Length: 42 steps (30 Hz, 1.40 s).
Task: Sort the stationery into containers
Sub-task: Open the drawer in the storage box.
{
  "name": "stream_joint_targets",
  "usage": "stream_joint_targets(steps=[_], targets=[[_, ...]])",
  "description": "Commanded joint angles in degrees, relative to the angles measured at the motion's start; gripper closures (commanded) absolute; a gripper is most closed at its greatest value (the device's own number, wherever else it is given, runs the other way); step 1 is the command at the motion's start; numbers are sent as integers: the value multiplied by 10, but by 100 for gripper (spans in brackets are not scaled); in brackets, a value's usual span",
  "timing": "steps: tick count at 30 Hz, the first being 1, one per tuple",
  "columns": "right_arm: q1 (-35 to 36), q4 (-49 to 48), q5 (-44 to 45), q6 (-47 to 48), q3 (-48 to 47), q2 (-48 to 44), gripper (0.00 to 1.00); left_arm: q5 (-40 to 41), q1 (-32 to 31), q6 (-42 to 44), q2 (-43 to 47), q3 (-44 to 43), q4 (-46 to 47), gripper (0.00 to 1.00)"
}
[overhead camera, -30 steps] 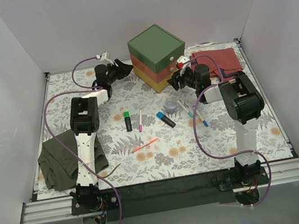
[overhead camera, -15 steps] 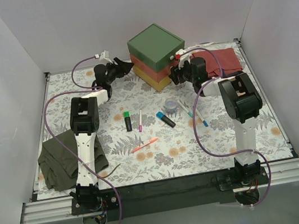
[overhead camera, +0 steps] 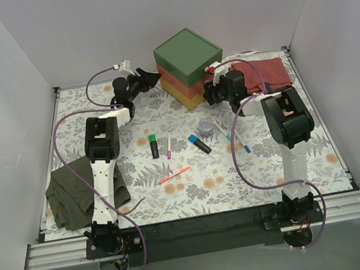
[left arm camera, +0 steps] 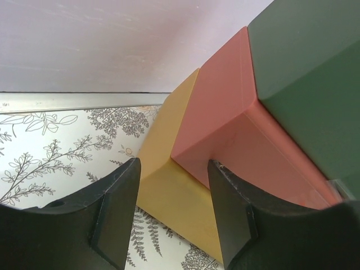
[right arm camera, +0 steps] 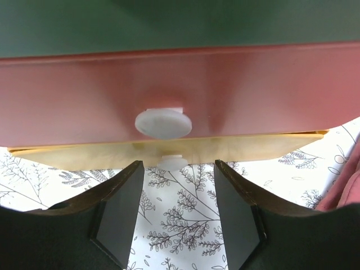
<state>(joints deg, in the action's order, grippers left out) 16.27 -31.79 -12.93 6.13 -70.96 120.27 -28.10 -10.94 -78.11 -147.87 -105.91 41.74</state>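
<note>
The box (overhead camera: pixel 190 67) stands at the back with green, salmon-red and yellow layers, all drawers shut. My right gripper (overhead camera: pixel 212 91) is open just before its knob face. In the right wrist view the salmon drawer's knob (right arm camera: pixel 163 122) and the yellow drawer's knob (right arm camera: pixel 172 162) sit just above my open gripper (right arm camera: pixel 177 208). My left gripper (overhead camera: pixel 151 78) is open and empty by the box's left side (left arm camera: pixel 163 185). On the mat lie a green-capped marker (overhead camera: pixel 153 145), pink pen (overhead camera: pixel 169 143), blue-capped marker (overhead camera: pixel 199 144), tape roll (overhead camera: pixel 205 131), two white pens (overhead camera: pixel 222 130), and an orange-red pen (overhead camera: pixel 174 174).
A folded red cloth (overhead camera: pixel 262 72) lies right of the box, behind my right arm. An olive-green cloth (overhead camera: pixel 79 192) lies at the near left. Purple cables loop over both arms. White walls close in the back and sides.
My right gripper has barely moved and still sits close before the box's knob face. The left arm has barely moved.
</note>
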Motion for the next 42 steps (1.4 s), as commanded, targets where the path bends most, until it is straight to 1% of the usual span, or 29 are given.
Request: stream_joint_targets(steps=[1,6,14,15,17,18,24,27,31,32,33,34,35,38,41,42], targets=[[3,3,20,-11,-34,8,39,-8,1,-9,7,-3,24,49],[7,26,37,-14,-52,18,43,-10,2,-14,0,-11,27,48],[13,62,27,1,-82,32,49,-10,3,-14,1,-6,34,48],[14,63,23,4,-83,32,52,-9,3,-14,2,-7,35,48],[14,73,20,3,-87,35,55,-7,5,-15,1,-6,36,48],[14,74,19,-2,-88,37,60,-7,4,-14,1,-6,36,48],[14,76,12,-3,-68,21,76,-8,5,-11,6,2,40,48],[14,77,23,0,-40,-2,78,-11,5,-8,10,8,40,47],[10,76,12,13,-8,-27,82,-13,6,-5,11,11,41,47],[8,75,9,13,-7,-28,81,-13,6,-4,10,12,41,44],[8,75,11,13,-7,-28,65,-13,5,-4,10,12,43,44],[9,74,20,9,-6,-28,54,-11,6,-3,10,16,44,44],[9,72,25,6,-1,-31,40,-11,7,-3,10,18,46,44],[8,42,19,3,19,-38,33,-6,6,-4,13,27,53,43],[7,-12,8,-4,35,-39,32,-1,6,-5,14,37,62,43],[6,-31,2,-6,43,-38,34,1,6,-6,14,37,64,43]])
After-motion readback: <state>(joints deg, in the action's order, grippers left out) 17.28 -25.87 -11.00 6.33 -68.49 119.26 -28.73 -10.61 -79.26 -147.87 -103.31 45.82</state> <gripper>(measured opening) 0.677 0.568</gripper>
